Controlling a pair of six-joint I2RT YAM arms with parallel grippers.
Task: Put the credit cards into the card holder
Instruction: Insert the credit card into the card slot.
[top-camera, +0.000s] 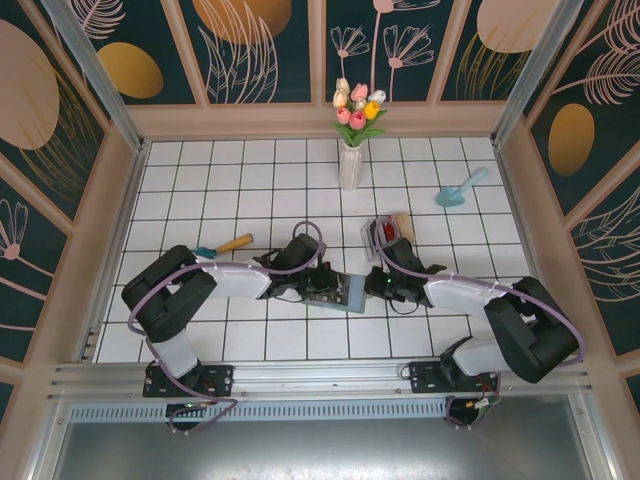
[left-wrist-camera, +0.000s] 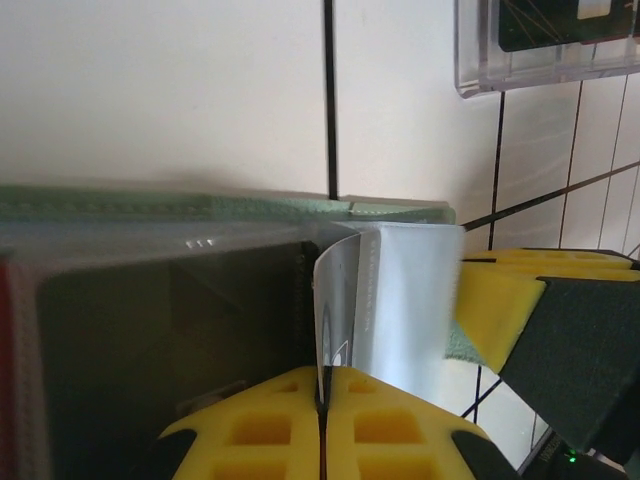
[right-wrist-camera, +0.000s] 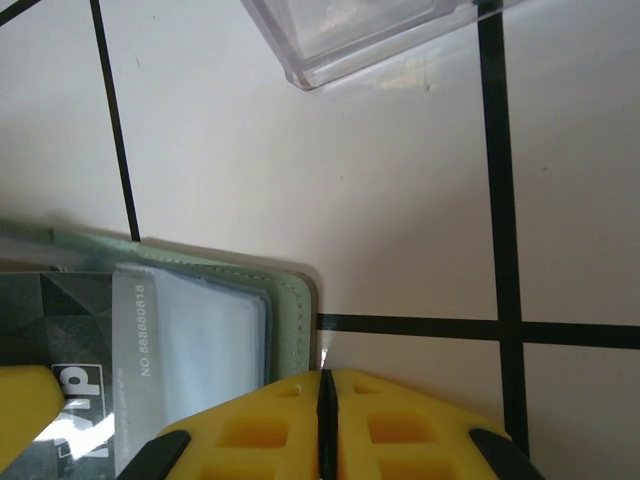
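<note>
The grey-green card holder (top-camera: 338, 294) lies open on the tiles between both arms, its clear sleeves up (right-wrist-camera: 210, 330). My left gripper (left-wrist-camera: 322, 385) is shut on the edge of a grey credit card (left-wrist-camera: 337, 300) that stands on edge at the sleeve mouth over the card holder (left-wrist-camera: 200, 205). A dark grey credit card (right-wrist-camera: 80, 310) lies under a clear sleeve. My right gripper (right-wrist-camera: 325, 385) is slightly open at the right edge of the card holder (right-wrist-camera: 292, 300), with a thin sliver of it between the tips. Its yellow finger (left-wrist-camera: 495, 300) sits close beside the held card.
A clear plastic box (top-camera: 383, 232) holding red cards stands just behind the right gripper, and its corner (right-wrist-camera: 350, 40) is near. An orange-handled tool (top-camera: 225, 246) lies at the left, a blue scoop (top-camera: 458, 190) at the back right, and a flower vase (top-camera: 352, 160) at the back.
</note>
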